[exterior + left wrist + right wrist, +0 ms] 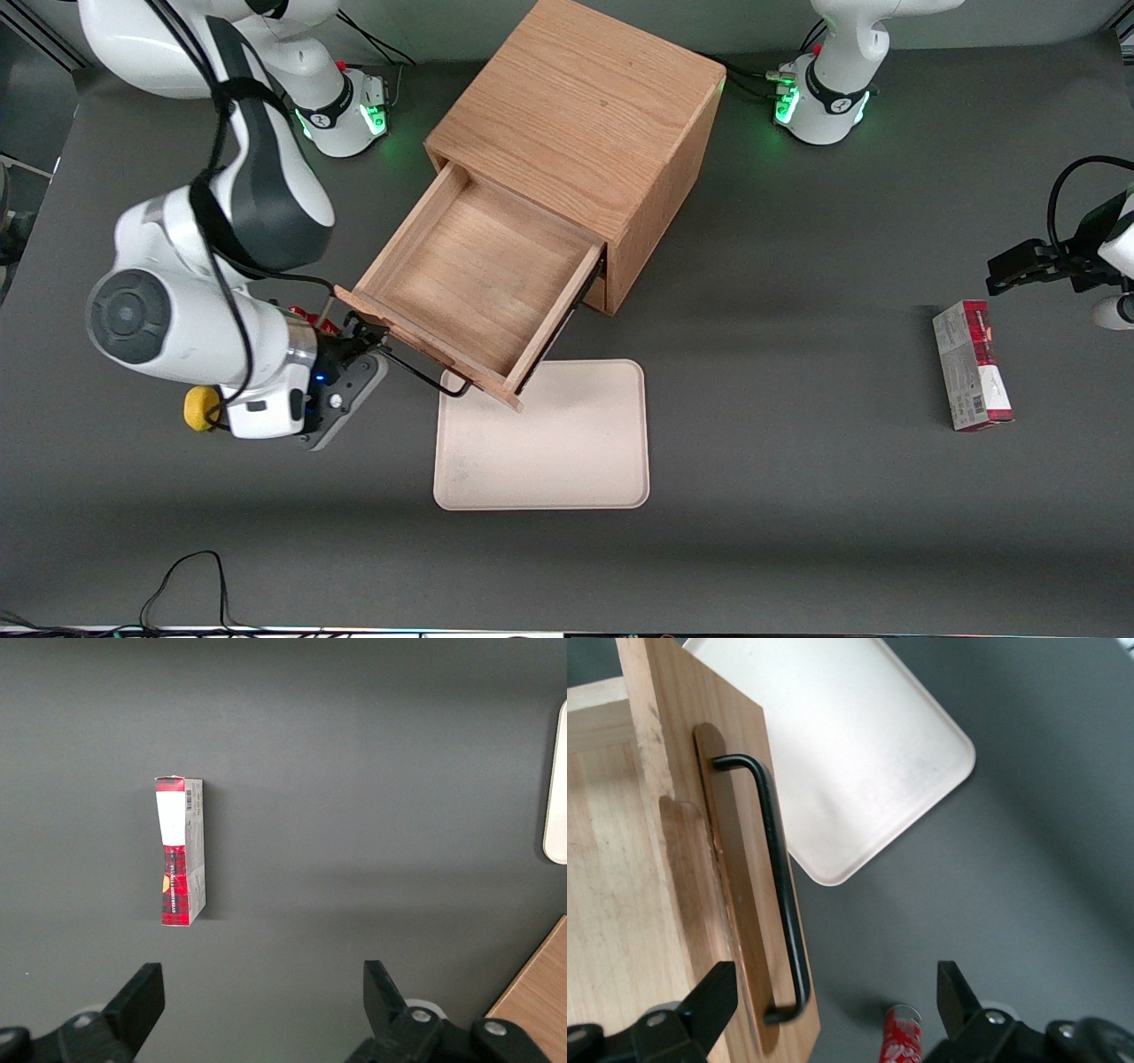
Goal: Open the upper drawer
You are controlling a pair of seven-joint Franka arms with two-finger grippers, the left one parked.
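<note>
One drawer, the upper drawer point(478, 275), stood pulled well out of the cabinet point(589, 133) on my screen, its open tray of light oak reaching toward the front camera and showing a bare, straight-grained floor between thin side walls. From the right wrist camera I saw its front panel point(713, 815) as a flat oak slab with a shallow, rounded recess. Across that recess ran the long black wire handle point(777, 877), a slim rod bent at both ends into the wood.

My gripper point(833, 1005) hung at the end of the handle nearest the working arm, its black fingers point(709, 997) spread apart with the rod's end between them; I could not tell whether either pad touched the wire. In the front view the gripper point(368, 346) sat just beside the drawer's front corner.

I read the cabinet as a boxy, square-edged block of the same oak, with a smooth top. A cream tray point(567, 452) with rounded corners and a low rim lay flat on the matte grey table point(797, 532), nearer the front camera than the cabinet, one corner under the drawer front. A small yellow object point(200, 408) showed beside the working arm's wrist. Toward the parked arm's end lay a red and white carton point(971, 365) on its side.
</note>
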